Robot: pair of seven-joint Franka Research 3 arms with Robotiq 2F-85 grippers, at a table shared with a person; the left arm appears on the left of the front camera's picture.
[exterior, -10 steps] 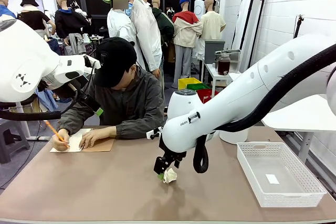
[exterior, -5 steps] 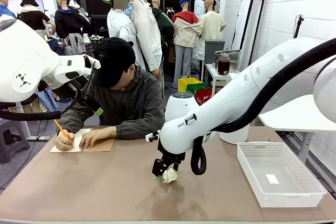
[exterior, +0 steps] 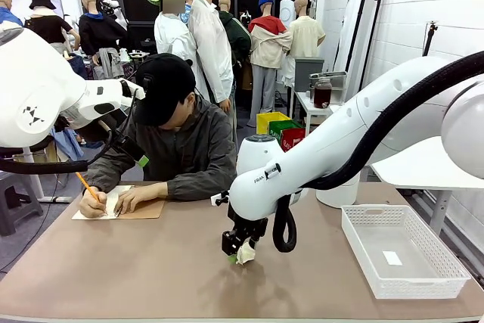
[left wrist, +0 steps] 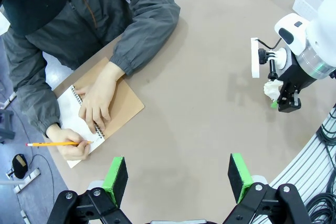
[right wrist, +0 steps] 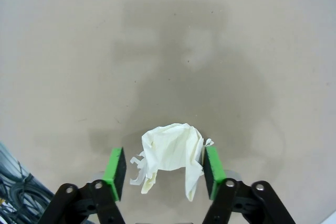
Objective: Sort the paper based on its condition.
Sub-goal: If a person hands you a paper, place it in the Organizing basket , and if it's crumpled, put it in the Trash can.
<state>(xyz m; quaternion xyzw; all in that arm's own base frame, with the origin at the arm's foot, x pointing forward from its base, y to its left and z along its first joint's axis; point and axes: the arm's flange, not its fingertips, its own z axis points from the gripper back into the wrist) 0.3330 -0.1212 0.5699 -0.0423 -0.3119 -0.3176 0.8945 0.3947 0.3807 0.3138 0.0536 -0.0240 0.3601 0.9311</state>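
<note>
Front view faces the person (exterior: 185, 149) across the table (exterior: 113, 277); left wrist view looks down on both from high; right wrist view sits close over the paper (right wrist: 170, 153), common to all.

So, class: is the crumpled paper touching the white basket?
Apart. The front view shows bare table between the crumpled paper and the white basket.

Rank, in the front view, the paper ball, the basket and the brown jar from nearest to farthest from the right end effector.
1. Paper ball, between the pads of the right end effector.
2. Basket, off to the right on the same table.
3. Jar, far back in the room.
</note>
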